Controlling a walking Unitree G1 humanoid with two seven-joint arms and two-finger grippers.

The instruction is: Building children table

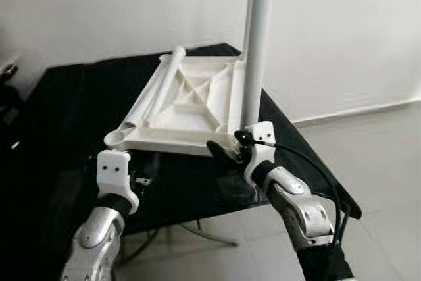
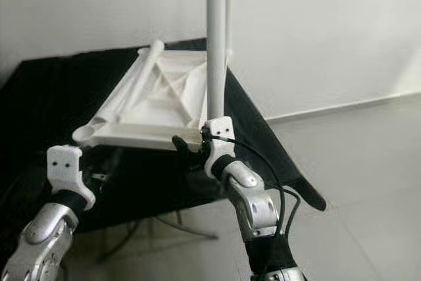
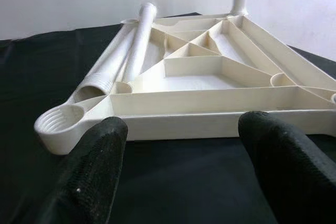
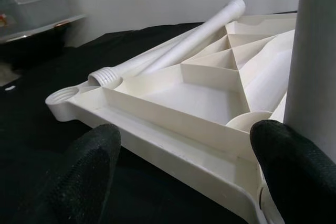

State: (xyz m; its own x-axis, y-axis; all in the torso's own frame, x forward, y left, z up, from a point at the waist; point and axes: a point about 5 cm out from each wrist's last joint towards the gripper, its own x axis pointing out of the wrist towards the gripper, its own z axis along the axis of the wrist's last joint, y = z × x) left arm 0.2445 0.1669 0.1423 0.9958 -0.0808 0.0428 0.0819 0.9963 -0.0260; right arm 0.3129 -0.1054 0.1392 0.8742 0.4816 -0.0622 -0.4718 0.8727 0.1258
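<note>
Flanking tabletop [image 1: 191,106] edge: right pincer [image 1: 227,148] (open).

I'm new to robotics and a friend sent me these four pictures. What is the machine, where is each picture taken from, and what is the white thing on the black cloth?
It is a humanoid robot with two silver arms, each ending in a two-fingered black gripper. The two wider pictures come from cameras on its head, looking down; the two close ones come from cameras on its wrists, looking along the fingers.

On the black-covered table lies an upside-down white tabletop, ribbed underneath, with threaded corner sockets. Two loose legs lie along one edge. One upright leg stands in a far corner, another at the near corner by the right gripper, whose open fingers sit beside it. The left gripper waits open before the tabletop's near edge, holding nothing.
</note>
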